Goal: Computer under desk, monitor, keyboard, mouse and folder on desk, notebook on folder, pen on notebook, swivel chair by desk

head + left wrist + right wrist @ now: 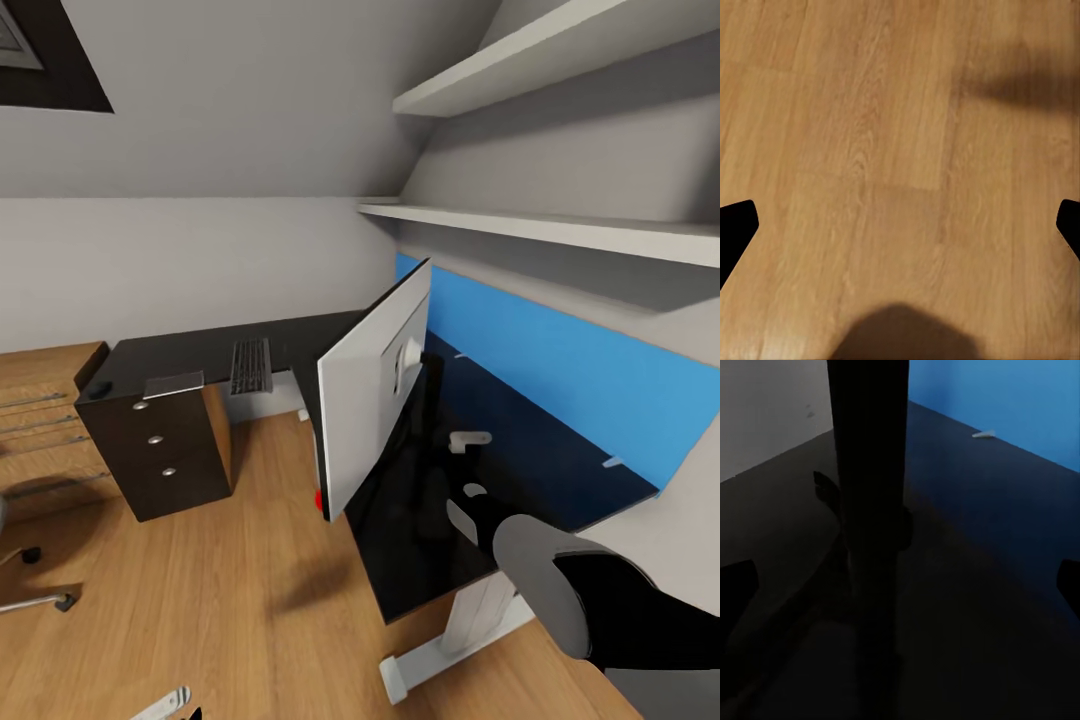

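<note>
The monitor (372,395) stands on the black desk (300,340) with its white back toward me and its red-dot corner past the front edge. My right gripper (900,585) is open, just above the desk top, with the monitor's black stand post (868,472) right in front of its fingers. The keyboard (250,366) lies on the desk's left wing, with the grey notebook (173,383) and the black mouse (100,388) to the left of it. Near the blue back panel are small white clips. My left gripper (900,225) hangs open over the wooden floor. The computer and the folder are out of view.
A black drawer unit (160,455) supports the desk's left end and a white pedestal leg (470,615) its near end. The swivel chair's chrome base (35,600) pokes in at the left edge. Low wooden shelving (40,420) sits behind it. Two wall shelves (560,232) overhang the desk.
</note>
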Tool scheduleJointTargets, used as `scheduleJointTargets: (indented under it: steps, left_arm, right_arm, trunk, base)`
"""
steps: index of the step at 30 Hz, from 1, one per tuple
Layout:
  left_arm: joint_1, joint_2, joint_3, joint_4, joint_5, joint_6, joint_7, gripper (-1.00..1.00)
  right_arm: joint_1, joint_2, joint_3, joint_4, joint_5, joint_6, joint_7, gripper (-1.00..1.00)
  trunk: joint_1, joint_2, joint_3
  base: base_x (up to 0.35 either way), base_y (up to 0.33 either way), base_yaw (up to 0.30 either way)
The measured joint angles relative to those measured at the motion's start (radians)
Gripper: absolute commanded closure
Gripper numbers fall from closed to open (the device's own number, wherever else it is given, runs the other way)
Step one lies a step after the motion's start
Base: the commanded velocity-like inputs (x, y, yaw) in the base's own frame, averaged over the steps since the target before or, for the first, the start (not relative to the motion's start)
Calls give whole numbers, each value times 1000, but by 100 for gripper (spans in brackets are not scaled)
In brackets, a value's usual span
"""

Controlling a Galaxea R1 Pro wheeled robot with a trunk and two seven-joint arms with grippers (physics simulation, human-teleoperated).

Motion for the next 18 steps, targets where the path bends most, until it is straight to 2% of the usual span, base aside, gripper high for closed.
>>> scheduleJointTargets:
  steps: [8,18]
  left_arm:
    - [0,0,0,1,-1,0,0,-100]
    - [0,1,-1,19,-2,0,0,-100]
  right_arm:
    - [0,0,-1,-3,-3,51,-2,-100]
    - [0,-2,-3,-7,-4,68,-2,-100]
  trunk:
    - [0,0,0]
    - [0,0,0]
  base:
    - [38,0,0]
    - [166,0,0]
